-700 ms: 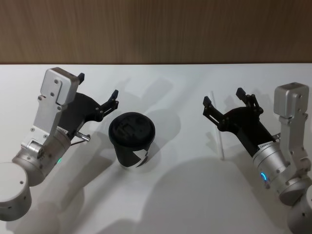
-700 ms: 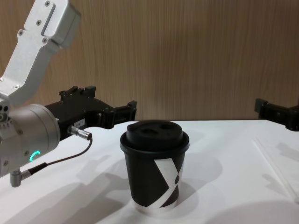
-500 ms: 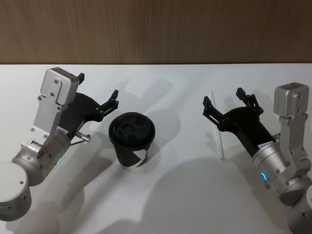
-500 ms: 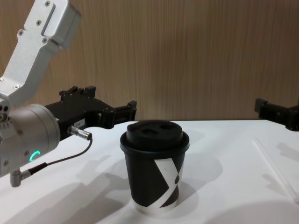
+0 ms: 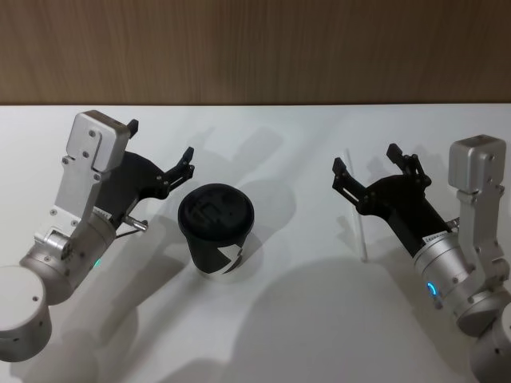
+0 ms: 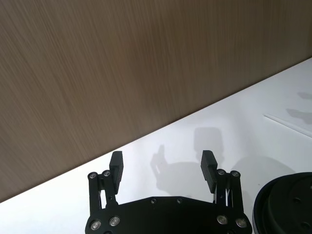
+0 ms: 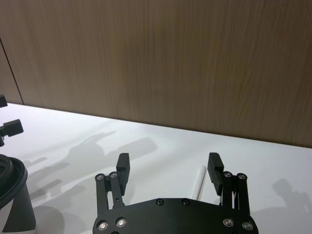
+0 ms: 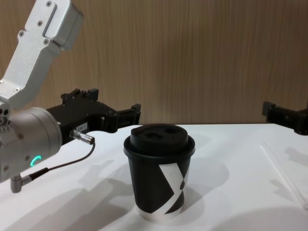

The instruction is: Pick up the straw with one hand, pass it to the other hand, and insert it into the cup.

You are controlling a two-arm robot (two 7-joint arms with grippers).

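White table carries everything, with a wood-panelled wall behind it. Both arms reach forward over it. The left gripper hangs just behind and to the left of the cup, jaws spread wide with nothing between them. The right gripper is well to the cup's right, equally wide open and empty.

Between the arms stands the cup, upright, its domed lid on. The straw lies flat on the table under the right gripper and runs back toward the robot. In the right wrist view it sits between the jaws but nearer one finger.

The main risks, as I judge them, start with the pick. A thin paper tube flat on a hard surface can roll aside if one finger reaches it first, and coming down too low would scrape the fingertips on the table. Too hard a squeeze could flatten it, spoiling the handover. The left gripper is near enough to the cup to knock it over. The lid's opening looks small, so a tilted straw could miss it.
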